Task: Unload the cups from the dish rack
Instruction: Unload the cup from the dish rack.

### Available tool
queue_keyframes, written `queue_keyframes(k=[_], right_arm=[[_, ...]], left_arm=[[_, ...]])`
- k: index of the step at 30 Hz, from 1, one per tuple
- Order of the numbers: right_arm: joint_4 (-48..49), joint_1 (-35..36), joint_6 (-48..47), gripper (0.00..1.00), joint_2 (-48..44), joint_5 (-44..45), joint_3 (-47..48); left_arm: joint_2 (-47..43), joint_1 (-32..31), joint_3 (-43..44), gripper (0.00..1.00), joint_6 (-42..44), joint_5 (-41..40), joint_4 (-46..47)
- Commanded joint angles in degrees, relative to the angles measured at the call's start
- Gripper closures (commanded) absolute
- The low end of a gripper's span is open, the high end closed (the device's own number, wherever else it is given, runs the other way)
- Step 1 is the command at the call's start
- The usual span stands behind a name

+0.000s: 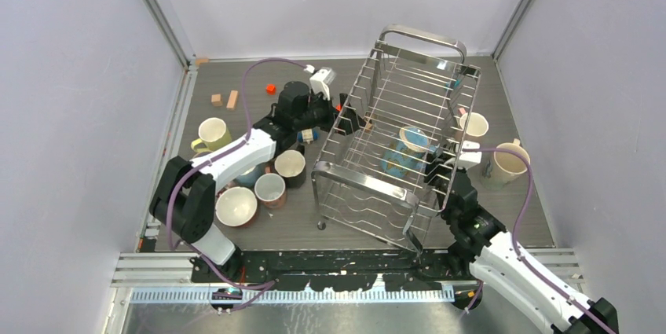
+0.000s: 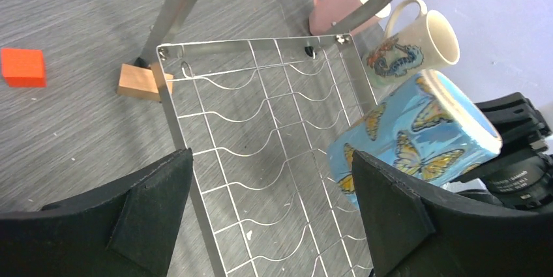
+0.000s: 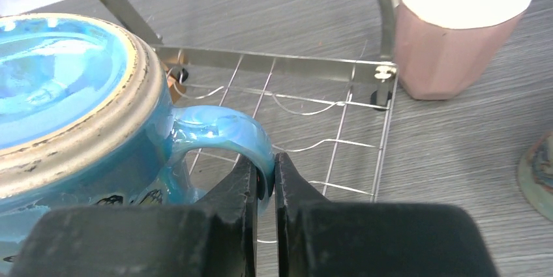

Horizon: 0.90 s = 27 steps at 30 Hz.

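Though illegible, lettering [image 2: 512, 178] beside butterfly cup [image 2: 417, 135].

Lighting was bright, even and diffuse from overhead; shadows on the table [image 1: 503, 106] were faint. In the right wrist view the pink cup [image 3: 450, 55] had its rim blown out white, and the blue mug [image 3: 65, 94], close to the lens, was soft.
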Motion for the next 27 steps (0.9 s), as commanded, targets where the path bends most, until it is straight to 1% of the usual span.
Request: queue_keyframes(k=[1, 4, 9, 21, 27], right_arm=[[1.39, 0.08, 2.61, 0.99, -3.74, 6.01, 6.67], [-3.05, 0.10, 2.73, 0.99, -4.85, 8.28, 8.90], [-13.27, 0.16, 3.51, 0.99, -6.08, 13.16, 13.18], [-34.56, 0.10, 8.72, 0.99, -9.42, 22.89, 22.50], [-42.90, 0.10, 12.35, 0.99, -10.51, 26.15, 26.20]], left_arm=[[-3.06, 1.31, -1.09, 0.07, -2.02, -1.90, 5.22], [-4.00, 2.18, -1.68, 0.06, -2.55, -2.71, 5.50], [-5.58, 3.68, -1.73, 0.05, -3.15, -3.86, 4.78], [-9.38, 5.36, 1.48, 0.02, -2.91, -5.17, -1.25], [-11.15, 5.52, 3.74, 0.01, -2.90, -5.61, -4.04]])
